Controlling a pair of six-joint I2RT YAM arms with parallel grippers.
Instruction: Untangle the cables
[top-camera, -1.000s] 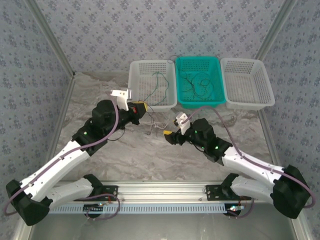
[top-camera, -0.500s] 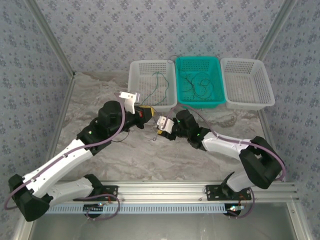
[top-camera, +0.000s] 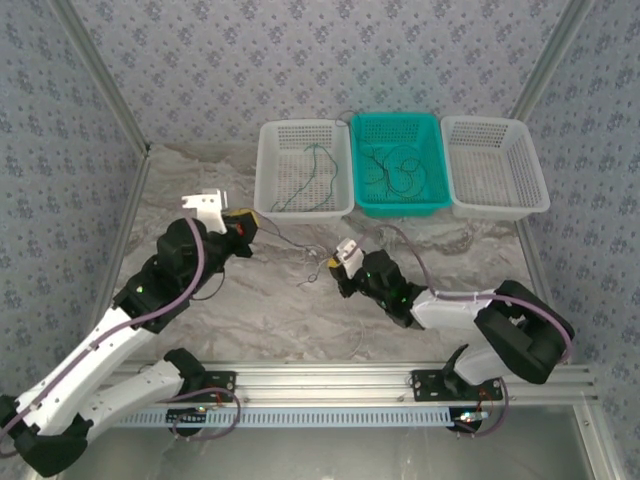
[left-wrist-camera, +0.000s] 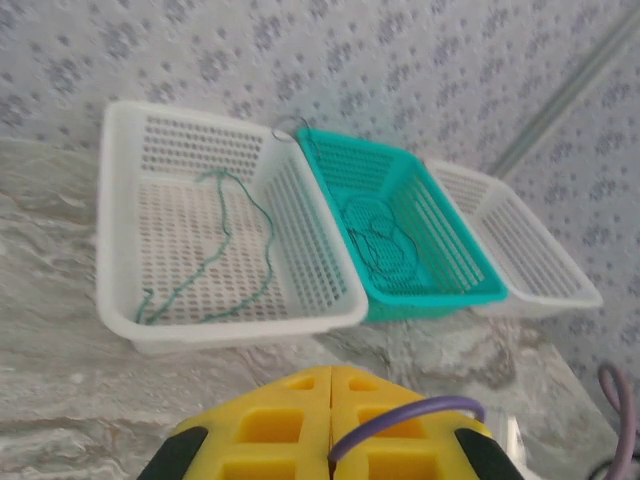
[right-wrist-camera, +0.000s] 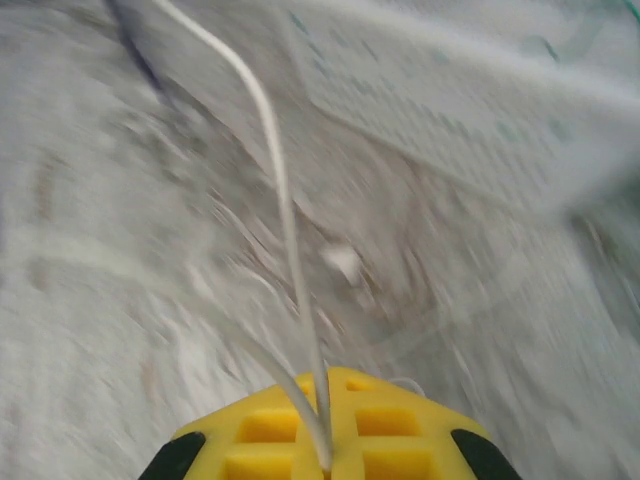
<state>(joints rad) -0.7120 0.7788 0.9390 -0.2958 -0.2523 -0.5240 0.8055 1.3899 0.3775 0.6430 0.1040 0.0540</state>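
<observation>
My left gripper (top-camera: 244, 222) is left of centre, its yellow jaws shut on a bluish-purple cable (left-wrist-camera: 412, 414) that loops out of the seam of the left gripper (left-wrist-camera: 331, 373). My right gripper (top-camera: 341, 270) is at the table's middle, shut on a whitish cable (right-wrist-camera: 279, 196) that runs away from the right gripper (right-wrist-camera: 325, 377) over the marbled surface. Between the two grippers, thin cables (top-camera: 301, 248) stretch low over the table. A dark green cable (left-wrist-camera: 232, 250) lies in the left white basket (left-wrist-camera: 120, 230). More dark cables (left-wrist-camera: 380, 238) are coiled in the teal basket (left-wrist-camera: 455, 280).
Three baskets stand in a row at the back: the left white basket (top-camera: 268, 165), the teal basket (top-camera: 436, 165) and another white one (top-camera: 495, 165). Patterned walls close in the sides. A metal rail (top-camera: 320, 378) runs along the near edge.
My right gripper has shut on the whitish cable and drawn back a little toward the near right. My left arm has pulled away to the left, still holding the purple cable.
</observation>
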